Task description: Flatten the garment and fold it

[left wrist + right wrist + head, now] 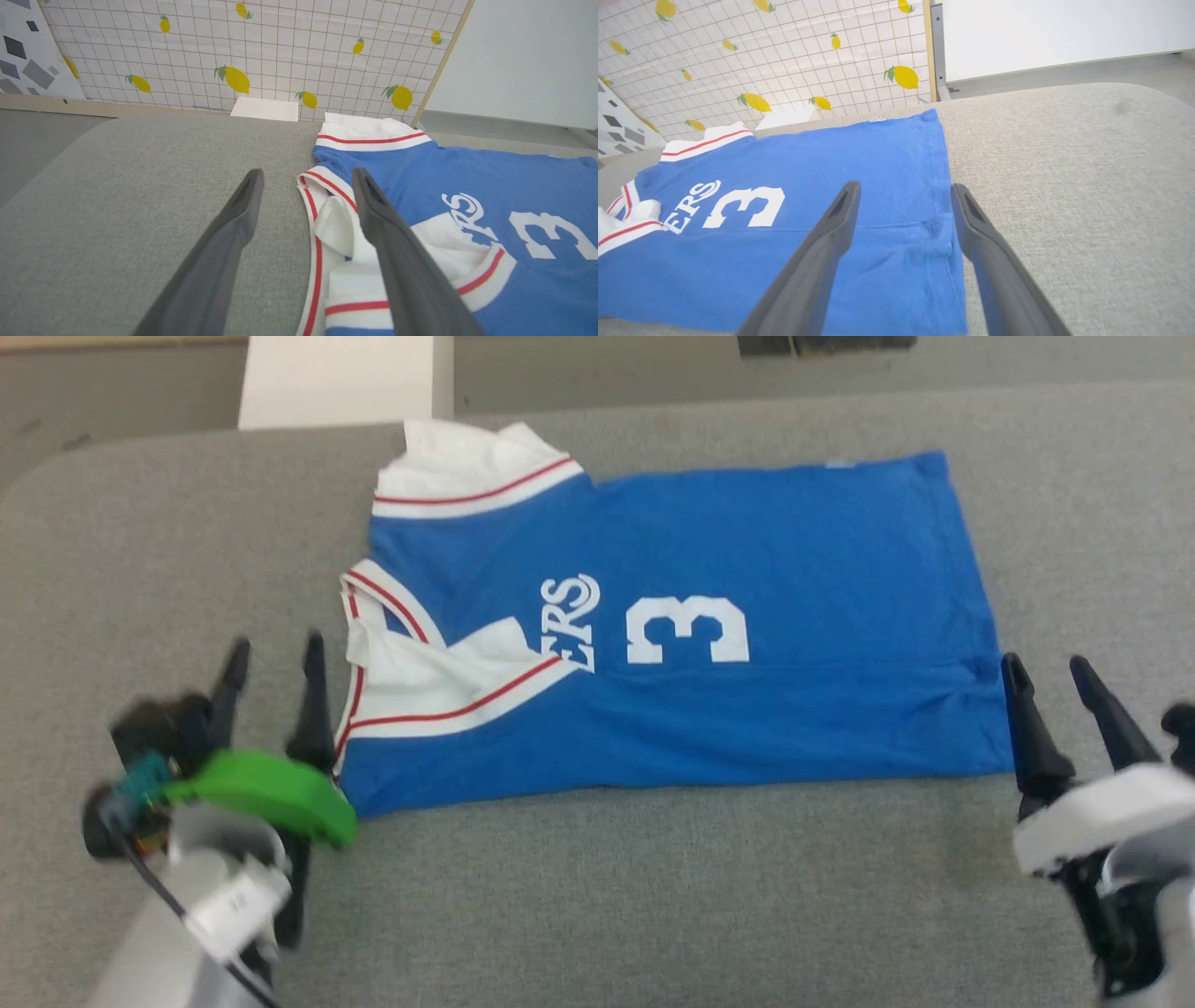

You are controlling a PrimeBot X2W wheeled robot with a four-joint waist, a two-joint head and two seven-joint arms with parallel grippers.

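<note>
A grey cloth-covered table (597, 896) carries the garment (794, 560), spread between the two grippers. The left gripper (273, 658) stands wide apart and empty just beside its collar end. The right gripper (1047, 672), equally spread and empty, is at its hem corner.

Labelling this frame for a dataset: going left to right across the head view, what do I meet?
left pincer → garment (white striped trim, then "ERS", then "3") → right pincer
</note>
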